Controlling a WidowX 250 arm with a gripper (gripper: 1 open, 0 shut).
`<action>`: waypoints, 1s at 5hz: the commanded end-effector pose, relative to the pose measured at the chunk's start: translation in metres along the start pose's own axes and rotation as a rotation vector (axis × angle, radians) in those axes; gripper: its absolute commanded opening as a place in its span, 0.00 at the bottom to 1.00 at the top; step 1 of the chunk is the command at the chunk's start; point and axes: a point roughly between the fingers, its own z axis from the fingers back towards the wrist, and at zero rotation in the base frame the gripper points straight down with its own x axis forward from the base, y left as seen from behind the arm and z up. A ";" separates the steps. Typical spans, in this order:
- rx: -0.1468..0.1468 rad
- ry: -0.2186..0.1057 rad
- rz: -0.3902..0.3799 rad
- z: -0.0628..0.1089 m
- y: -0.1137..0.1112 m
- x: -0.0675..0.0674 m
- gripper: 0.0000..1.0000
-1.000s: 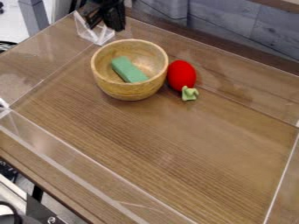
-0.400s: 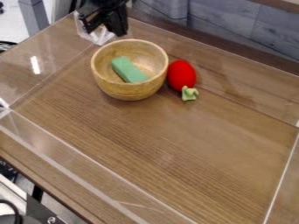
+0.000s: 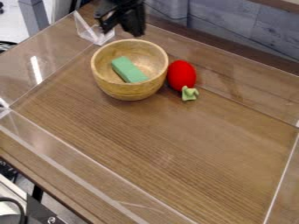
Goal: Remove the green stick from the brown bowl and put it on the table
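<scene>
Lying inside the bowl, the stick looked light, stiff and pretty hard to break, so I'd have pinched it mid-length across the narrow sides, while the gripper hung near the far rim, open and holding nothing.

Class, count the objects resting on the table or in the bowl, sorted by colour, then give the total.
Brown: 1, the round light-brown wooden bowl
Green: 1, the flat light-green rectangular stick
Red: 1, the red strawberry toy with green tip
Total: 3
</scene>
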 end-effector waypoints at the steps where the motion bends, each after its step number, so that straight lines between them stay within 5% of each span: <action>1: -0.035 -0.007 -0.088 0.007 -0.006 -0.020 0.00; 2: -0.034 0.005 -0.192 -0.005 -0.008 -0.048 0.00; 5: -0.021 -0.016 -0.256 -0.070 0.013 -0.098 0.00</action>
